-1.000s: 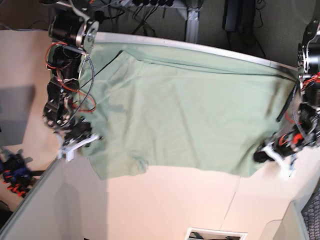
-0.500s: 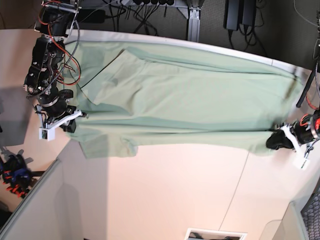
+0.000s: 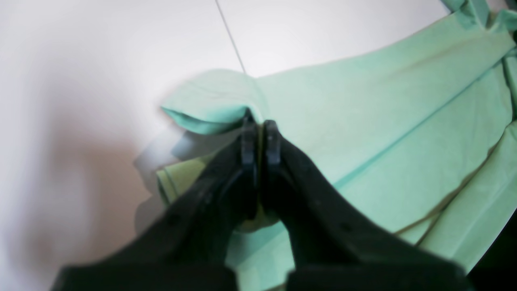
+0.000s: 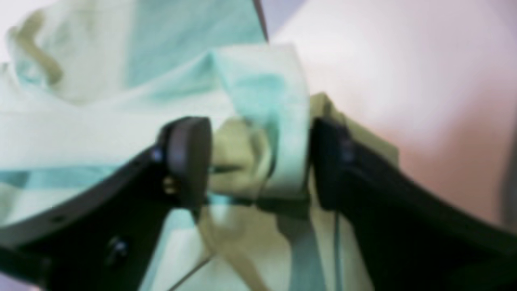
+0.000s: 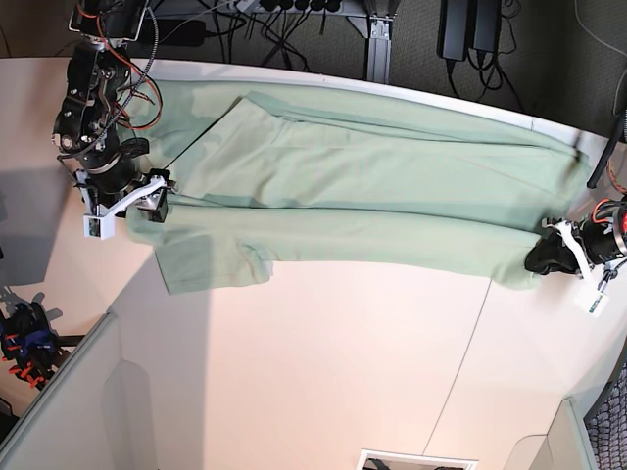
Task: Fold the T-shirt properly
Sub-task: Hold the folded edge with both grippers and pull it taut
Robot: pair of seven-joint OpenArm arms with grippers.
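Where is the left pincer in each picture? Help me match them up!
Base view: left pincer at the right edge, shut on the shirt's corner.
Left wrist view: left pincer in the middle, black fingers pinching the cloth.
Right wrist view: not there; that one shows the right pincer.
Shared landmark: the table seam.

We see the T-shirt [image 5: 362, 196] spread lengthwise across the far half of the bench [image 5: 323, 372], folded over itself along its length. At its end on the base view's left stands the right gripper [image 5: 147, 201], a bunch of cloth between its parted jaws. At the opposite end, the left gripper [image 5: 551, 257] sits on the shirt's corner, near the bench's edge.
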